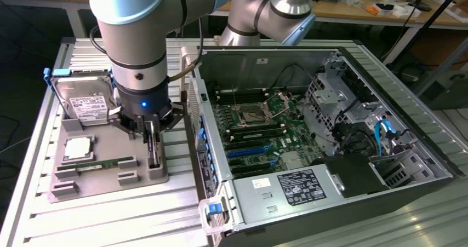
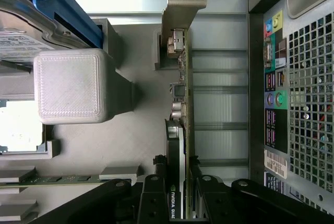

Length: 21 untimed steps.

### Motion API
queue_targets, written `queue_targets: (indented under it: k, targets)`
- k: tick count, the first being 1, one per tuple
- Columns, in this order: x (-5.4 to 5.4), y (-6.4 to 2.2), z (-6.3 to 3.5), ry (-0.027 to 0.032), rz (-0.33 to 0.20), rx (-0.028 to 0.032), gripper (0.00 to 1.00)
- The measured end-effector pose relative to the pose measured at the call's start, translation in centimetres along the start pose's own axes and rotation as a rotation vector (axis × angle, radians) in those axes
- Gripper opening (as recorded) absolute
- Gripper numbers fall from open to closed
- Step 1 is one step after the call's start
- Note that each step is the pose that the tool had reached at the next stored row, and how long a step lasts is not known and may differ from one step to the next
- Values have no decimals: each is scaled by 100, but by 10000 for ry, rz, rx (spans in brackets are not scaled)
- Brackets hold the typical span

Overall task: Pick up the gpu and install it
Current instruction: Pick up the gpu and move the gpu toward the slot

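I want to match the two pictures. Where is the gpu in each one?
Exterior view: gpu stands on edge in the grey tray, under the tool, at the exterior view's left.
Wrist view: gpu seen edge-on, between the tool's fingers.
Shared landmark: the grey tray.

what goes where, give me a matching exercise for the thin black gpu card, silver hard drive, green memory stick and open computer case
1 thin black gpu card
2 silver hard drive with white label
3 narrow green memory stick
4 open metal computer case

a in a slot of the grey tray
b at the exterior view's right
c on edge in the gripper
d propped at the tray's end, label showing

Pairs: 1-c; 2-d; 3-a; 4-b
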<state>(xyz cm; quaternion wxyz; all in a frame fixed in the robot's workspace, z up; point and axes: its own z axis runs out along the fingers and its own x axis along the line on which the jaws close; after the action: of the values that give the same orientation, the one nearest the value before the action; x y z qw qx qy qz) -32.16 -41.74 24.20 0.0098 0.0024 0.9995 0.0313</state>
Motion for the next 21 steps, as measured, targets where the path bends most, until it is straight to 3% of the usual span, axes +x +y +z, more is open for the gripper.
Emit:
queue_targets:
  k: [7, 21]
  targets:
    - [0, 1, -7, 1, -1, 1, 27]
    - [-3, 16, -168, -5, -1, 1, 27]
